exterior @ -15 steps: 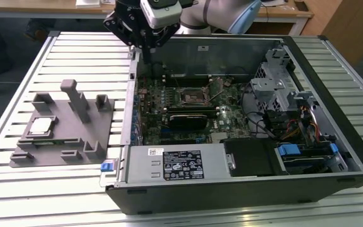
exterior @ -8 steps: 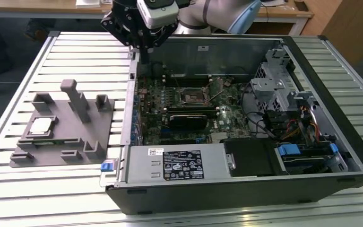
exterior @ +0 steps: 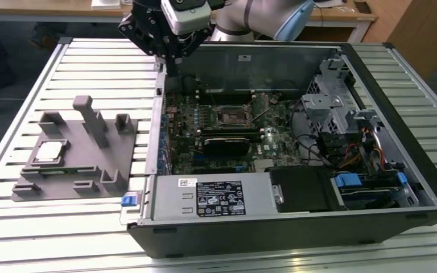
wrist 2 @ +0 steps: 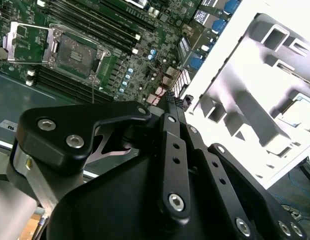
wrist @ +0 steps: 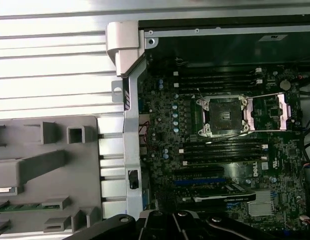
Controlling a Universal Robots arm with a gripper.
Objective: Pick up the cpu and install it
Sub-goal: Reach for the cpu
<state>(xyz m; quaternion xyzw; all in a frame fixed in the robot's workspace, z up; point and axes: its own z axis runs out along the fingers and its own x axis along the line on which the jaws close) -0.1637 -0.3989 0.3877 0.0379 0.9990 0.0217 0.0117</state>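
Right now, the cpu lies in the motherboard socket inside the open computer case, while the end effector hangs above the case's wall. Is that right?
No. The cpu rests on the grey fixture block outside the computer case, on the exterior view's left, not in the socket, as the exterior view shows. The end effector does hang above the case's wall.

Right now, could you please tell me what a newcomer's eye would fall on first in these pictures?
The big open black metal computer case with its green motherboard dominates the exterior view's right. On the exterior view's left, the small silvery-grey square cpu lies on a grey plastic fixture block. The black pincer, shut and empty, hangs over the case's edge nearest that block.
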